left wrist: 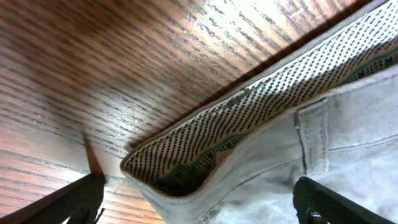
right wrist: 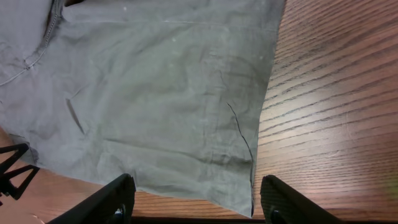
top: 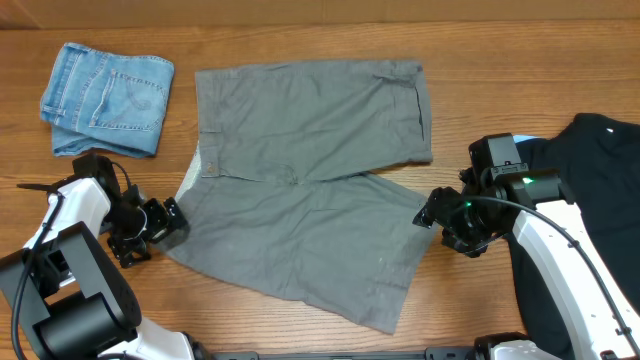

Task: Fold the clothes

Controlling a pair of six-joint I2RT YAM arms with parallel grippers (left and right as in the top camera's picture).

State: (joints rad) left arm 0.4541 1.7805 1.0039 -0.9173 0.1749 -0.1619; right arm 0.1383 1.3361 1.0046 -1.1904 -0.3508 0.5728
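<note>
The shorts (top: 310, 190) lie flat on the table (top: 300, 40). Their long axis runs from gripper to gripper, with the waistband (left wrist: 261, 106) at the left gripper (top: 165, 225) and the leg hems toward the right gripper (top: 440, 215). Both grippers have their fingers apart and clamp nothing. The waistband corner sits between the left fingers, and a leg hem lies under the right ones. Jeans (top: 108, 97) lie beyond the left gripper.

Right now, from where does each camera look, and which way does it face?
Overhead: above the table, facing straight down on the grey-olive shorts, folded denim garment and black garment; left gripper and right gripper show.
Left wrist: low, facing the shorts' dotted inner waistband; its open fingers show.
Right wrist: above a leg hem and the table; its open fingers show.
Shared: all views see the shorts.
</note>
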